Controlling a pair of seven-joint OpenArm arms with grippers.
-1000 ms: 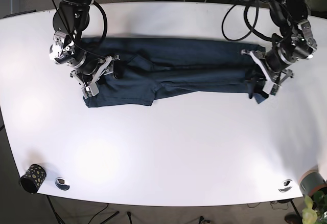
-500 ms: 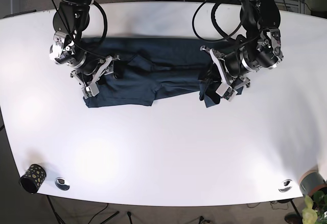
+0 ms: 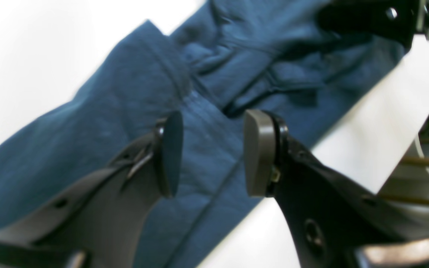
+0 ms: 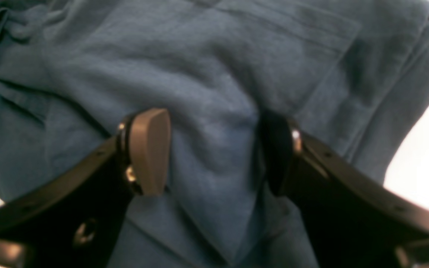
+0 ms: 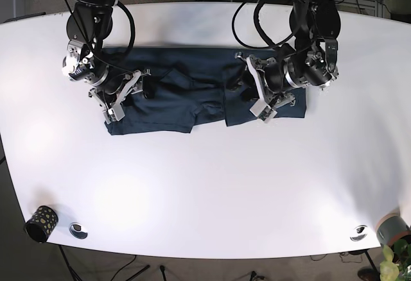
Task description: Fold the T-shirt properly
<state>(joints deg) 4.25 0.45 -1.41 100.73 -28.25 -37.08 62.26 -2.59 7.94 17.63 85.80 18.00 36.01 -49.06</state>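
While lying flat on the white desk [image 5: 205,185], the dark blue T-shirt [image 5: 192,98] has its right part doubled over the middle. Left gripper [image 3: 210,152]: spread apart above the cloth. Right gripper [image 4: 214,152]: spread wide, pressed into fabric near the sleeve.

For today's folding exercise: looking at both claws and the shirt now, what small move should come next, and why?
Probably lift the left claw clear. Its jaws stand open above the dark blue cotton T-shirt, whose folded-over end already lies flat on the white table, while the right claw rests, jaws apart, on the other end.
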